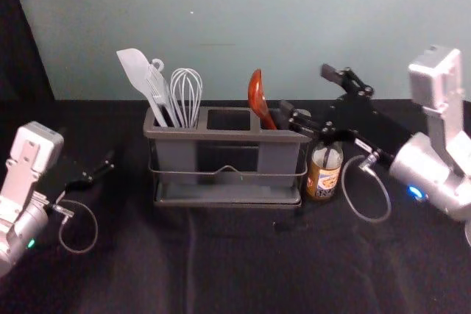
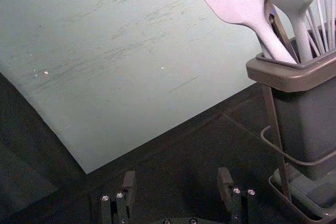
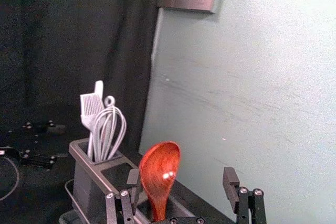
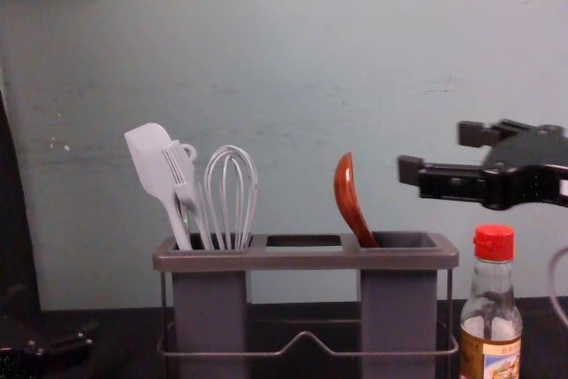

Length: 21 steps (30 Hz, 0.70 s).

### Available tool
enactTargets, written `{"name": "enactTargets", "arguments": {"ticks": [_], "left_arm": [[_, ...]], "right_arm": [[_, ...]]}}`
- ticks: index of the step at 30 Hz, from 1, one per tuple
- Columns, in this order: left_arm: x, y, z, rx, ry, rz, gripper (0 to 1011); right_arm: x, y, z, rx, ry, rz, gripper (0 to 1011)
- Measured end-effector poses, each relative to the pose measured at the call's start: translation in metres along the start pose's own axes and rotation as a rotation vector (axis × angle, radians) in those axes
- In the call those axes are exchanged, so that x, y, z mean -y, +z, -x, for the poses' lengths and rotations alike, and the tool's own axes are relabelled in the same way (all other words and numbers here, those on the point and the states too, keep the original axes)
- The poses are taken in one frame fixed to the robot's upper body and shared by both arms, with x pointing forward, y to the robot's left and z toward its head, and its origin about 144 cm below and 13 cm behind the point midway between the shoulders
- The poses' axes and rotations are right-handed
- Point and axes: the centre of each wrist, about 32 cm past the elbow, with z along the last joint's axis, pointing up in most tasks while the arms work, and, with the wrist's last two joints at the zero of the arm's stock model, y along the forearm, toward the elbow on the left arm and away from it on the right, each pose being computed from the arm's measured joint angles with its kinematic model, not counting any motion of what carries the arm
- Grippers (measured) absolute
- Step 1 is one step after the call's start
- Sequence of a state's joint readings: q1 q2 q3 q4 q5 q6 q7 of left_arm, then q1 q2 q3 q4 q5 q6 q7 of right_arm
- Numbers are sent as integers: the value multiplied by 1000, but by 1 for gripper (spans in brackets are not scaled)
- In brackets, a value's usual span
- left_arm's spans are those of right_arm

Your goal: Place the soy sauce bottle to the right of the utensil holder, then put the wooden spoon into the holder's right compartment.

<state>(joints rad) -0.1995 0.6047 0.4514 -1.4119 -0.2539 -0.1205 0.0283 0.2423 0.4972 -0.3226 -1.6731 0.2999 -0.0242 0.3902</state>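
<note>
Wooden spoon, just one, leans bowl up in the right compartment of the one utensil holder. One soy sauce bottle with a red cap stands up just beside the holder, on its right. In the left compartment I count one white spatula, one white brush and one whisk. Black cloth lies under it all, a pale wall is behind, and a dark curtain hangs by it. My right gripper reaches in from the right, up above the bottle, its fingers wide with nothing in them. My left gripper is parked low, left of the holder, fingers wide too
</note>
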Motion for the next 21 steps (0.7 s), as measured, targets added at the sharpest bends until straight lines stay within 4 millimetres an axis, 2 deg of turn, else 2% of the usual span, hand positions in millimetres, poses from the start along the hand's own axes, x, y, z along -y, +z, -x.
{"name": "enactTargets", "arguments": {"ticks": [3, 8, 10, 21], "left_arm": [[0, 0, 0, 0, 0, 0, 1011], [0, 0, 0, 0, 0, 0, 1011], [0, 0, 0, 0, 0, 0, 1011], [0, 0, 0, 0, 0, 0, 1011]], "right_arm": [[20, -1, 13, -12, -66, -4, 1002], [41, -6, 28, -18, -131, -10, 1002], [57, -13, 42, -19, -171, -2, 1003], [90, -49, 80, -52, -268, 46, 1003]]}}
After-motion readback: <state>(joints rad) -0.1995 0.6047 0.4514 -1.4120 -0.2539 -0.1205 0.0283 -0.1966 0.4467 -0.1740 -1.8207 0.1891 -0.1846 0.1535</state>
